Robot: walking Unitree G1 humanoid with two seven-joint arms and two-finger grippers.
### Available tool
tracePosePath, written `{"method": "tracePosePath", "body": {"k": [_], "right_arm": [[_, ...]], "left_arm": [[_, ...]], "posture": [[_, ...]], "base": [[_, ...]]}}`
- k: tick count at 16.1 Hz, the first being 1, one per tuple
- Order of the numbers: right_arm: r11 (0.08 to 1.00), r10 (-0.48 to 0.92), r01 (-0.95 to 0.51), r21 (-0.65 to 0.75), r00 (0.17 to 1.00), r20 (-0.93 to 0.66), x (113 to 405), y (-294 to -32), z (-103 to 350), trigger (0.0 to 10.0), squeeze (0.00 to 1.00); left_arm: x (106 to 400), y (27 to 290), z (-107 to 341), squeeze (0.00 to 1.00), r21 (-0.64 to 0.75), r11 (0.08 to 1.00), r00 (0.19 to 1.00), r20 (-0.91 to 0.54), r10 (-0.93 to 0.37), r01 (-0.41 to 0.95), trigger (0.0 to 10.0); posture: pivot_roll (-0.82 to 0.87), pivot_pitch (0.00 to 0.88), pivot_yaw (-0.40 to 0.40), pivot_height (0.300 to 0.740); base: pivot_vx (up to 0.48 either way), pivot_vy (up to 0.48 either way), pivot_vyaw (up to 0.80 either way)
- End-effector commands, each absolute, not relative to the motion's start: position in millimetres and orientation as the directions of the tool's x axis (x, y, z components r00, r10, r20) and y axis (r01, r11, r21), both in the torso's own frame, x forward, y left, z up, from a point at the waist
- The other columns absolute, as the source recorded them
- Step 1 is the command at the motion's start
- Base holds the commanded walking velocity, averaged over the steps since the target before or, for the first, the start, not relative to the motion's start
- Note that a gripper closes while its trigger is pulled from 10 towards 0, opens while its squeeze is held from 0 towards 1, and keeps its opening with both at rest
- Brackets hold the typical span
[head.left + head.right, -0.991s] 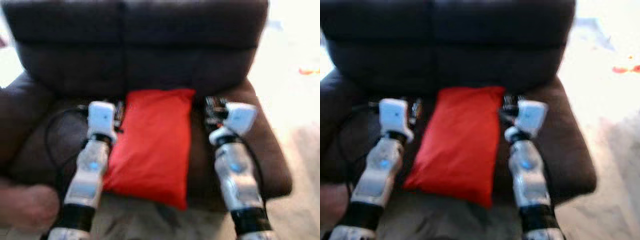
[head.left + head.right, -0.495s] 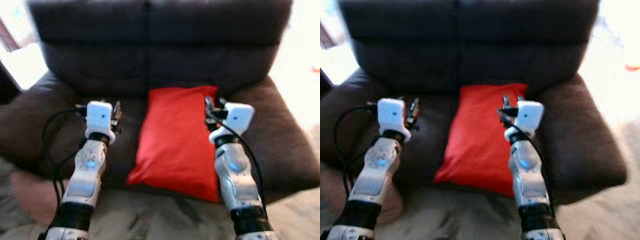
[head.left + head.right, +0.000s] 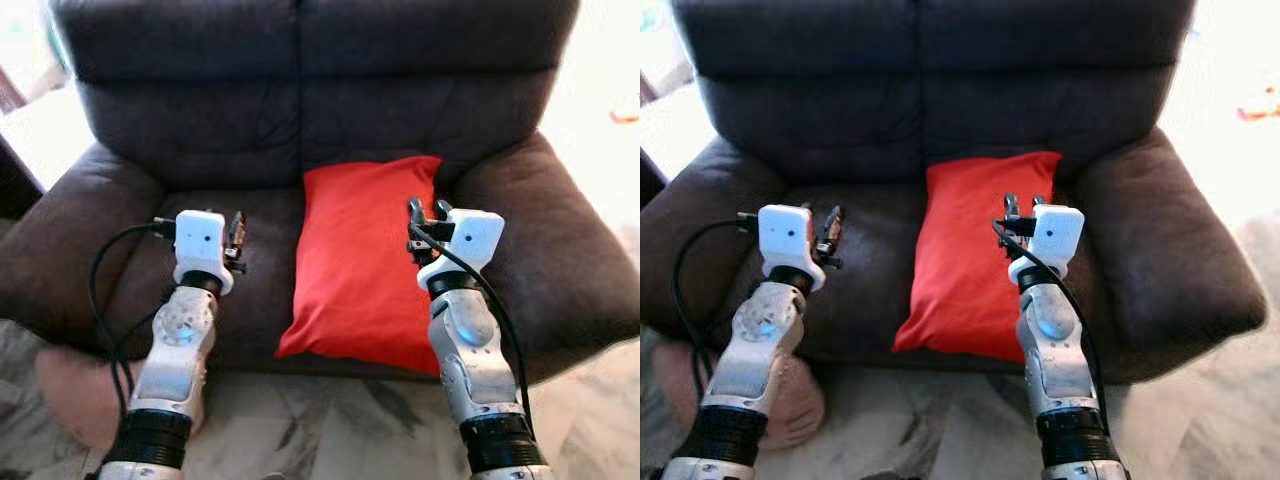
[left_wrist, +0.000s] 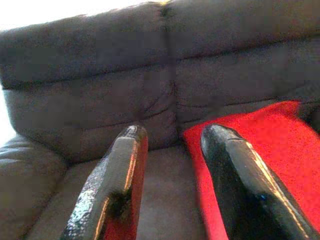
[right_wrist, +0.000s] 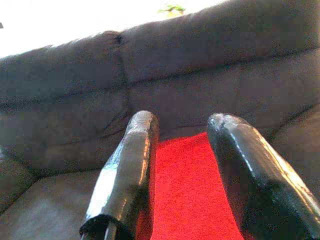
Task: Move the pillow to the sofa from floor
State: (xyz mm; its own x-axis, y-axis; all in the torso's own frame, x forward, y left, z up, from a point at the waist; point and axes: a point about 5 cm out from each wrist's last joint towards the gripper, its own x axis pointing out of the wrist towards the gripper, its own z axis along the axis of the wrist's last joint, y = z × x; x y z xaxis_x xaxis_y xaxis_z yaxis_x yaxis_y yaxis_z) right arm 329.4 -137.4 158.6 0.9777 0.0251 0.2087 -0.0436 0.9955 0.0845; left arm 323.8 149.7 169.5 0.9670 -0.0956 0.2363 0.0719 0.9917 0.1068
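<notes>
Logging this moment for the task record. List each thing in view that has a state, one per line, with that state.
pillow: lying flat on the sofa seat, ungripped, front corner overhanging the seat edge.
left end effector: open, holding nothing, over the seat beside the pillow.
right end effector: open, holding nothing, above the pillow's right edge.
sofa: upright, seat bearing the pillow.

The sofa (image 3: 200,110) is cut off at the top edge in the eye views, but the wrist views show the top of its back. At the lower left, a pink thing (image 3: 75,395) sits partly behind the left arm (image 3: 175,355); I cannot tell what it is. The pillow's (image 3: 360,260) right edge hides behind the right arm (image 3: 465,340).
</notes>
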Motion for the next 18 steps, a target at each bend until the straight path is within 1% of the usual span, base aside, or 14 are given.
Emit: {"method": "tracePosePath", "body": {"k": [1,4,6,7,11,13,14,17,18], "right_arm": [[0.996,0.007,-0.025,0.087,0.979,0.205,328.6,-142.3,158.3,10.0,0.00],[0.998,-0.010,-0.002,0.064,0.982,0.190,329.5,-145.3,156.4,10.0,0.00],[0.996,0.000,-0.017,0.086,0.980,0.201,330.7,-144.9,159.8,10.0,0.00],[0.997,-0.007,-0.009,0.075,0.977,0.213,330.9,-145.6,160.5,10.0,0.00],[0.998,0.010,-0.023,0.058,0.978,0.207,332.0,-142.9,160.2,10.0,0.00],[0.996,0.012,-0.029,0.080,0.978,0.208,333.4,-142.1,162.0,10.0,0.00],[0.997,0.015,-0.032,0.072,0.976,0.219,332.9,-141.5,162.7,10.0,0.00],[0.997,0.018,-0.035,0.069,0.975,0.221,331.9,-140.1,161.8,10.0,0.00],[0.997,0.020,-0.036,0.069,0.975,0.220,332.0,-139.9,161.6,10.0,0.00]], "left_arm": [[323.3,148.3,164.2,0.00,0.069,0.993,0.974,0.200,-0.105,0.093,10.0],[322.0,143.6,166.7,0.00,0.032,0.994,0.970,0.215,-0.112,0.108,10.0],[323.4,144.2,165.9,0.00,0.027,0.994,0.972,0.205,-0.111,0.108,10.0],[323.9,144.9,165.9,0.00,0.028,0.994,0.973,0.204,-0.109,0.106,10.0],[324.1,146.2,165.6,0.00,0.033,0.995,0.974,0.202,-0.104,0.099,10.0],[324.5,146.0,166.3,0.00,0.038,0.994,0.973,0.203,-0.107,0.101,10.0],[324.5,145.8,166.5,0.00,0.040,0.994,0.973,0.205,-0.109,0.103,10.0],[324.5,145.8,166.9,0.00,0.043,0.994,0.972,0.207,-0.111,0.104,10.0],[324.6,145.7,168.1,0.00,0.046,0.994,0.970,0.215,-0.111,0.104,10.0]], "posture": [[0.07,0.149,0.058,0.740],[0.07,0.148,0.054,0.740],[0.06,0.145,0.053,0.740],[0.06,0.141,0.052,0.740],[0.06,0.134,0.050,0.740],[0.06,0.132,0.051,0.740],[0.06,0.128,0.053,0.740],[0.06,0.124,0.053,0.740],[0.06,0.124,0.053,0.740]], "base": [[0.000,0.000,0.00],[0.000,0.000,0.00],[0.131,0.000,-0.26],[0.337,0.000,-0.48],[0.357,0.000,0.00],[0.424,0.000,0.00],[0.420,0.000,-0.48],[0.421,0.000,0.00],[0.000,0.000,0.00]]}}
